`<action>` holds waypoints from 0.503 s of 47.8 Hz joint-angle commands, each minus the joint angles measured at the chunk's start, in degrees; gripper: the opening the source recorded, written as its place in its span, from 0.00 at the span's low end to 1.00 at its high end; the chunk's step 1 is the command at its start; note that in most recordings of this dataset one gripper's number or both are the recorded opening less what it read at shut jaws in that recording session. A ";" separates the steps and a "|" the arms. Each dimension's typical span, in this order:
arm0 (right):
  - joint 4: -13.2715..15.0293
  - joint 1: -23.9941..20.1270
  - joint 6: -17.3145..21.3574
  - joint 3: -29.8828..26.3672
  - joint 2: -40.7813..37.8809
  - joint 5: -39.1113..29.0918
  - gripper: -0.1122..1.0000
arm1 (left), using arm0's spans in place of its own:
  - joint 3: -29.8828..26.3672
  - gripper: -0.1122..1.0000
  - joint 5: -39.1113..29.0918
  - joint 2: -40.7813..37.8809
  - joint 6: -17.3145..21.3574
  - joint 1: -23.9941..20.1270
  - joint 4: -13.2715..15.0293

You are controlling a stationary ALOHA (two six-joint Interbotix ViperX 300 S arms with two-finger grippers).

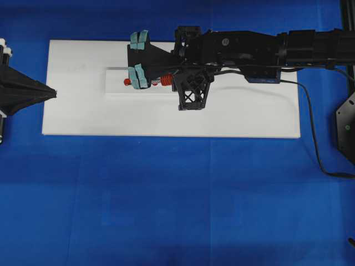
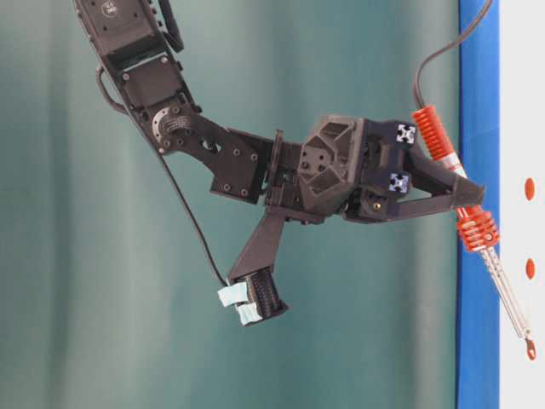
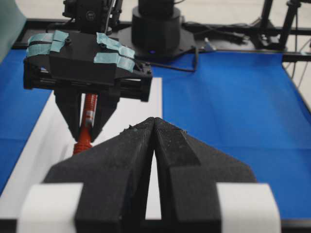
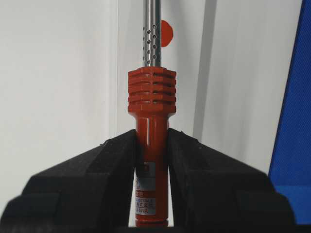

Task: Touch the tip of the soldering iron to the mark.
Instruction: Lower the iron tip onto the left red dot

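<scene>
My right gripper [image 4: 151, 135] is shut on the red-orange handle of the soldering iron [image 4: 151, 97], just behind its ribbed collar. In the table-level view the iron [image 2: 473, 228] slants down to the white board, and its dark tip [image 2: 530, 347] rests at a small red mark there; whether it actually touches I cannot tell. Two more red marks [image 2: 530, 188] lie further along the board. From overhead the right arm reaches across, the handle [image 1: 165, 81] shows under the wrist, and one red mark [image 1: 127, 82] lies just left of it. My left gripper [image 3: 154, 121] is shut and empty at the board's left edge [image 1: 52, 93].
The white board [image 1: 249, 113] lies on a blue cloth [image 1: 177, 199] and carries a raised white strip [image 1: 117, 73] under the iron. The iron's black cord [image 1: 310, 122] trails off to the right. A black stand [image 1: 346, 127] sits at the right edge.
</scene>
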State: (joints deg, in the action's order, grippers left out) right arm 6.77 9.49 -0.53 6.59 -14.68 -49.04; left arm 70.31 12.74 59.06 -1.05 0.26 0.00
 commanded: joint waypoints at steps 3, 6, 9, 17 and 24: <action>0.00 0.26 0.00 -1.41 1.05 0.18 0.16 | -0.53 0.10 0.26 -0.18 0.00 -0.09 -0.09; -0.09 0.35 0.00 -1.41 1.05 0.18 0.16 | -0.53 0.10 0.26 -0.18 0.00 -0.09 -0.09; -0.09 0.44 -0.09 -1.41 1.05 0.18 0.16 | -0.53 0.10 0.26 -0.18 0.00 -0.09 -0.18; 0.00 0.53 -0.18 -1.49 1.05 0.18 0.16 | -0.53 0.10 0.26 -0.18 -0.09 -0.09 -0.18; -0.09 0.53 -0.18 -1.41 1.05 0.09 0.16 | -0.53 0.10 0.26 -0.18 -0.09 -0.09 -0.18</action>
State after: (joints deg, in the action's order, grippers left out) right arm 6.77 9.93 -0.62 6.59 -14.68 -49.13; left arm 70.31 12.74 59.06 -1.05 0.26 -0.09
